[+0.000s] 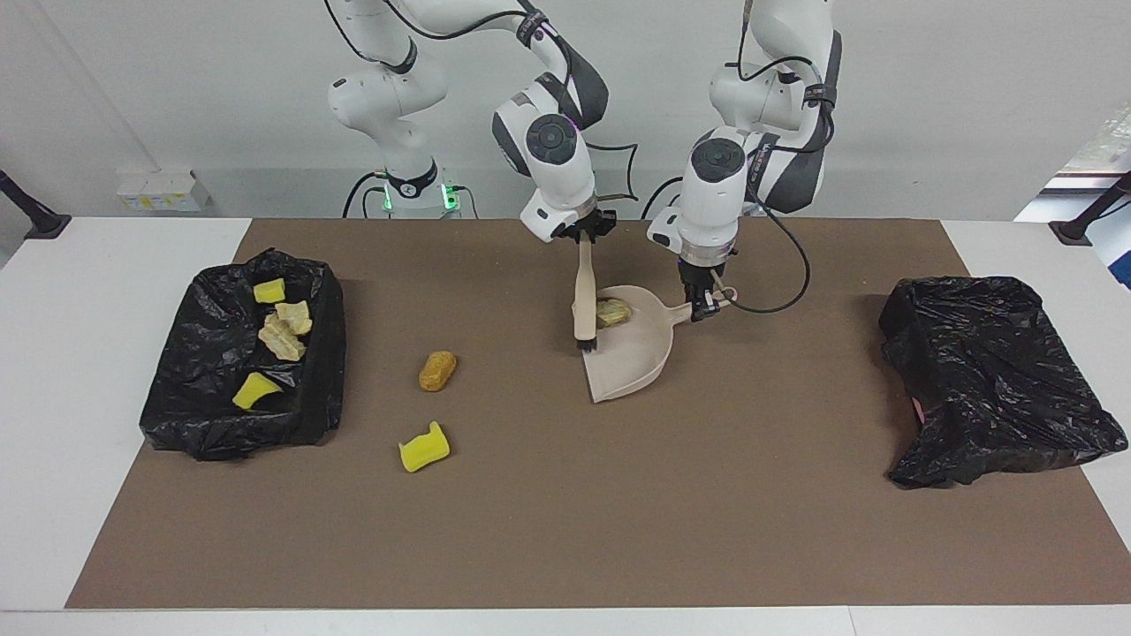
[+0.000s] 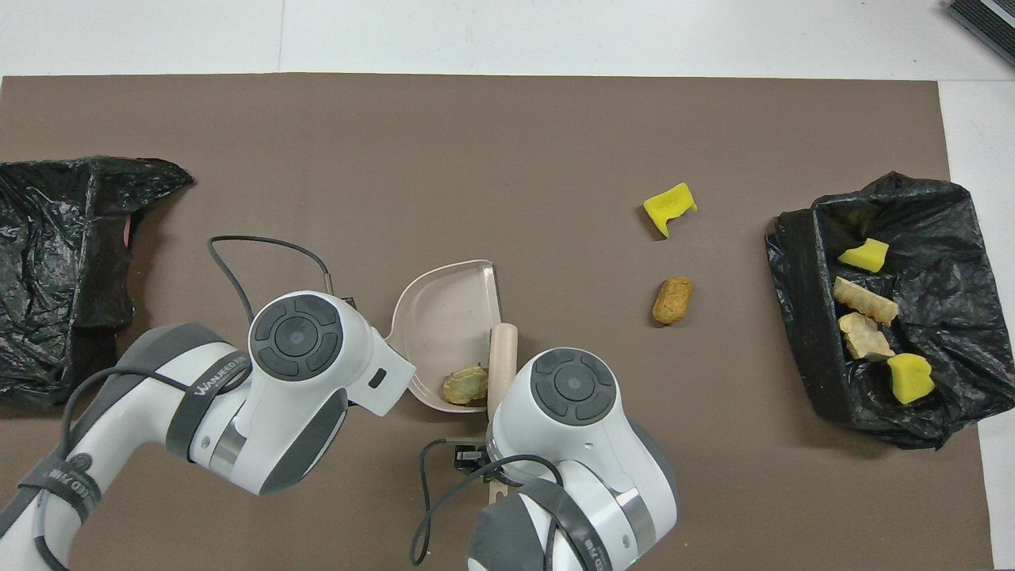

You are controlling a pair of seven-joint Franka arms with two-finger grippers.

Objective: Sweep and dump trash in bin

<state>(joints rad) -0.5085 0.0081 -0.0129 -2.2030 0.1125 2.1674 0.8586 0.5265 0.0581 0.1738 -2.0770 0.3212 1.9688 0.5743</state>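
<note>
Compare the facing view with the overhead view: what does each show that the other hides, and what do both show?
Facing view only: the left gripper clamped on the dustpan handle, the right gripper clamped on the brush, and the arms' bases.
Overhead view only: the grippers lie hidden under the wrists, and a dark ribbed object appears in the far right corner.
Both: a pale lump in the dustpan, the orange-brown lump, a loose yellow sponge chunk, and two black bin bags, one holding four pieces.
</note>
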